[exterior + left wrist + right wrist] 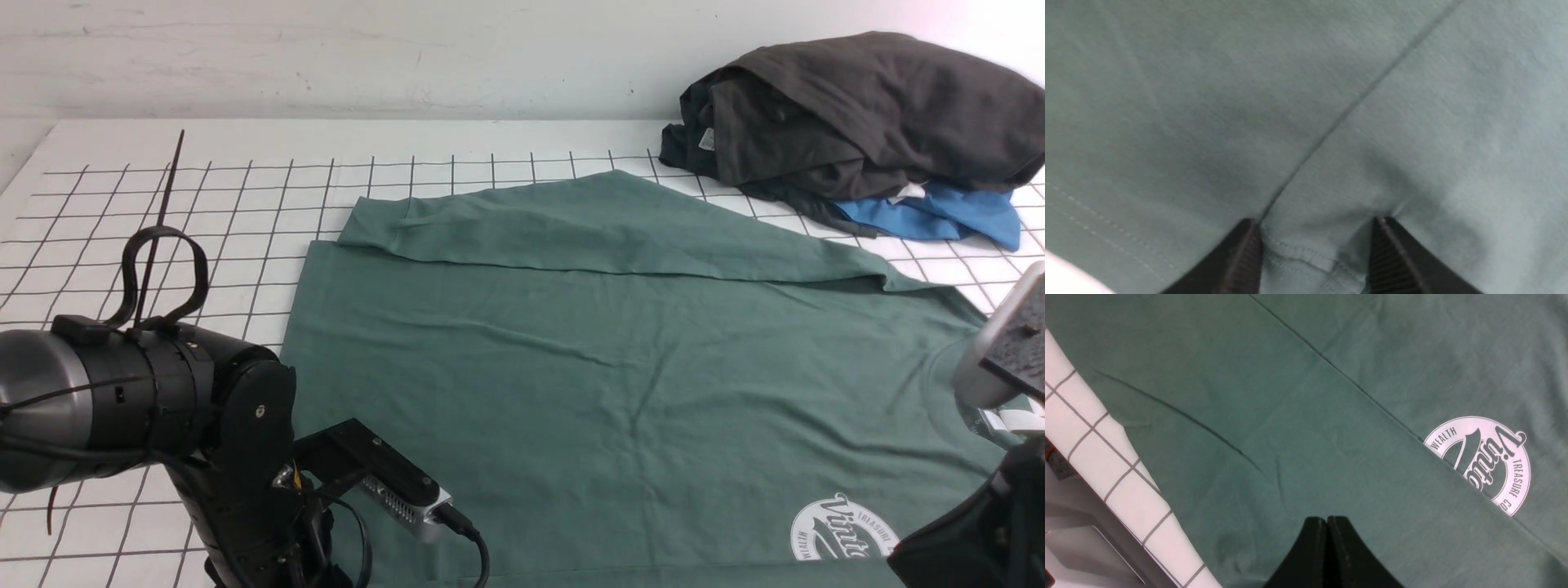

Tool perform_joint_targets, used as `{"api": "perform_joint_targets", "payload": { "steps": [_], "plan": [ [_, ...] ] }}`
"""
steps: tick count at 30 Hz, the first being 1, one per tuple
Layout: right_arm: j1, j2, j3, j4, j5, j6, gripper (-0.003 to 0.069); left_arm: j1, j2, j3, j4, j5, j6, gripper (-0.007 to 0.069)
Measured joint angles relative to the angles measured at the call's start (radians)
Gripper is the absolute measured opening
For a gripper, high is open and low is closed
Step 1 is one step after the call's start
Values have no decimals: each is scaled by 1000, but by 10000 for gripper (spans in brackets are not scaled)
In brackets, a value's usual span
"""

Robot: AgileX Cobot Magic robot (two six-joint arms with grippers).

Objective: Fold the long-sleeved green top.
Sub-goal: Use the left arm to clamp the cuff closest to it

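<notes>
The green long-sleeved top (612,367) lies spread flat on the gridded table. Its far sleeve (612,220) is folded across its far edge. The white round logo (841,531) is at the near right. In the right wrist view a near fold of cloth covers part of the logo (1490,461). My left gripper (1316,222) is open and low on the top, with a stitched hem edge (1298,253) between its fingers. My right gripper (1327,518) is shut and empty, well above the green cloth near the table's edge. Only my right gripper's jaws show in the front view.
A charcoal-grey garment (865,114) is heaped at the far right on a bright blue garment (939,216). The white gridded table (163,204) shows bare to the left of the top. The table's near edge (1106,469) is close to my right gripper.
</notes>
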Motion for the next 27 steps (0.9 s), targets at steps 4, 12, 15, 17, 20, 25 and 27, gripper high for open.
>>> {"api": "perform_joint_targets", "payload": {
  "steps": [4,12,15,17,20,25,27],
  "plan": [
    [0,0,0,-1,0,0,-14,0,0,0,7,-9,-2,237],
    [0,0,0,-1,0,0,-14,0,0,-1,-6,-25,-2,82],
    [0,0,0,-1,0,-6,-14,0,0,-1,-12,-25,-2,42],
    [0,0,0,-1,0,-7,-14,0,0,-1,-13,-25,-2,33],
    [0,0,0,-1,-2,-7,-14,0,-4,-1,-17,-20,-2,33],
    [0,1,0,-1,-4,-7,-14,0,-56,-5,-33,-7,-2,33],
    [0,1,0,-1,-6,-7,-14,0,-81,-23,-33,22,-2,33]
  ]
}}
